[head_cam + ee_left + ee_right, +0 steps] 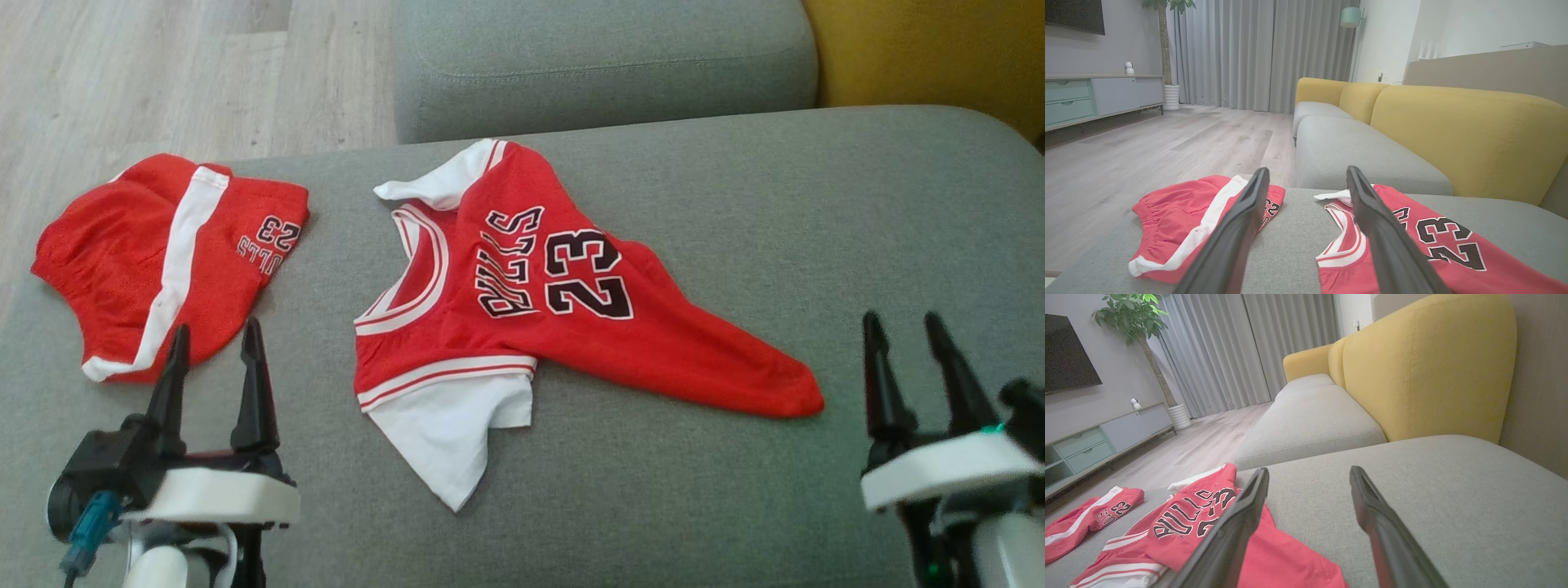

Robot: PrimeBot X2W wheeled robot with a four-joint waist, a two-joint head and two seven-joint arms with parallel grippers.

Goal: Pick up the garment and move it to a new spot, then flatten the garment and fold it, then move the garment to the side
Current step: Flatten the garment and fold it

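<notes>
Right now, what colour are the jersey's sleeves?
White sleeves; head view shows them best.

Grey sofa seat (735, 212) carrying red jersey (522, 335) and shorts (106, 261).
Jersey lies crumpled mid-seat; shorts lie well apart, at the seat's left edge.

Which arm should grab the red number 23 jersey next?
Probably right: the right arm's open fingers sit beside a corner of the jersey; the left arm's fingers sit by the shorts.
</notes>
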